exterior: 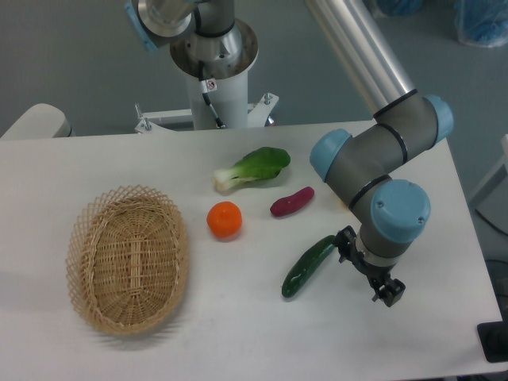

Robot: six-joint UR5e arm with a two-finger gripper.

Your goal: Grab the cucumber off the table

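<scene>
Basket: I see an oval wicker one on the left of the table.
Orange: beside the basket, below the bok choy.
Purple vegetable: right of the orange.
Cucumber: lying diagonally on the tabletop, upper end at my arm's wrist.
Gripper: under the wrist; its jaws are open.

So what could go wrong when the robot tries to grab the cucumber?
1. The gripper sits by one tip of the cucumber, not its middle. Grabbed at the end, the long, glossy cucumber could tilt or slip out.
2. The open gripper is just right of the cucumber, not lined up over it; it might just push the cucumber across the table.
3. The purple-red vegetable lies nearby and could get bumped.
</scene>
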